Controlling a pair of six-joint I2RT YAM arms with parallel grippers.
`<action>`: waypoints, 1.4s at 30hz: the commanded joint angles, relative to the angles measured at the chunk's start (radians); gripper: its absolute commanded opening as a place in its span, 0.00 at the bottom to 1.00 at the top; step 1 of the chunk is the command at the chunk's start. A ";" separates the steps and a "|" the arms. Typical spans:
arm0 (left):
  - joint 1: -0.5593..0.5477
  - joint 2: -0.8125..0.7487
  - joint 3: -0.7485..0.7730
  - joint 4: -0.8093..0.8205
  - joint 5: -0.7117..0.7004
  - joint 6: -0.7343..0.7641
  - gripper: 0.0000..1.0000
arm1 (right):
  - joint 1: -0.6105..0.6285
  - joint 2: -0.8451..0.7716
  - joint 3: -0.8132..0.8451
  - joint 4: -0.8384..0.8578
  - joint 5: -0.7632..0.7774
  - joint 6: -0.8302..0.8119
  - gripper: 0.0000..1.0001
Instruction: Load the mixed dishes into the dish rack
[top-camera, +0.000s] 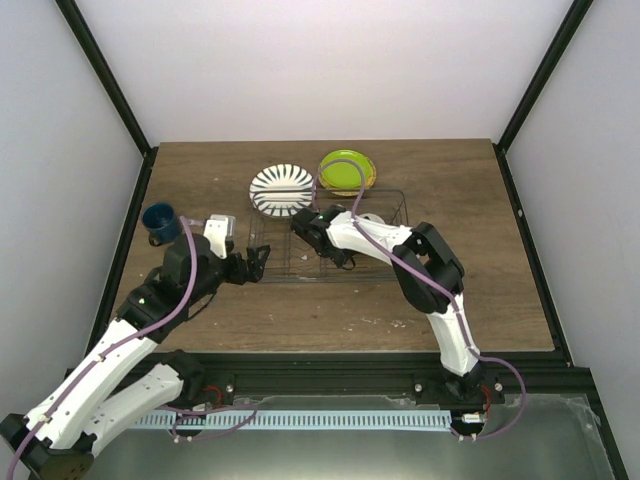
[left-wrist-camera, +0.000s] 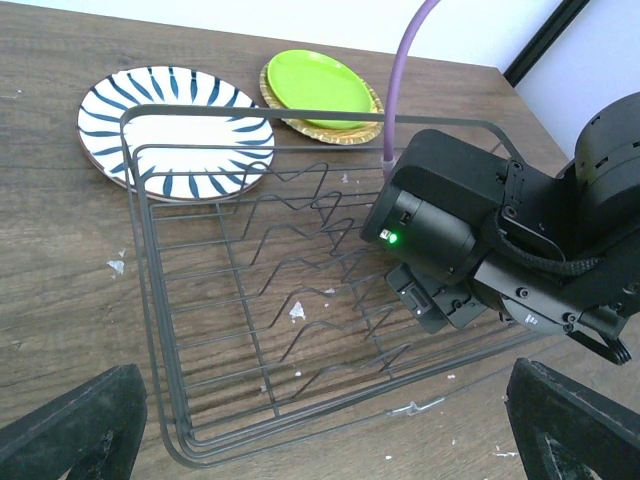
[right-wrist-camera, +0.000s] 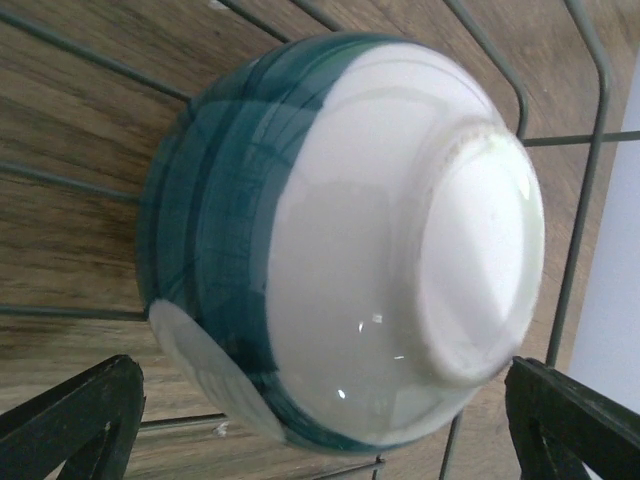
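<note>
In dish rack (left-wrist-camera: 300, 113), near a corner, teal-banded white bowl (right-wrist-camera: 340, 240) is laid inverted; R end effector (right-wrist-camera: 320, 430) is spread wide before it, nothing pinched; L end effector (left-wrist-camera: 320, 430) likewise spread, empty; R should be lifted straight up so bowl isn't nudged

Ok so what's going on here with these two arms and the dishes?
The right pincer hangs open by the white and teal bowl, which lies overturned in the dish rack. The left pincer is open and empty at the rack's left end. The striped plate, green plate and blue mug sit on the table outside it.
</note>
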 joint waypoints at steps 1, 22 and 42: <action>0.004 -0.009 0.026 -0.011 -0.007 -0.007 1.00 | 0.022 -0.053 -0.003 0.007 -0.018 -0.001 1.00; 0.125 0.191 0.225 -0.173 -0.126 0.080 1.00 | -0.007 -0.688 -0.205 0.456 -0.663 -0.164 1.00; 0.700 0.885 0.704 -0.429 -0.167 0.279 1.00 | -0.675 -0.750 -0.415 0.724 -1.229 -0.213 1.00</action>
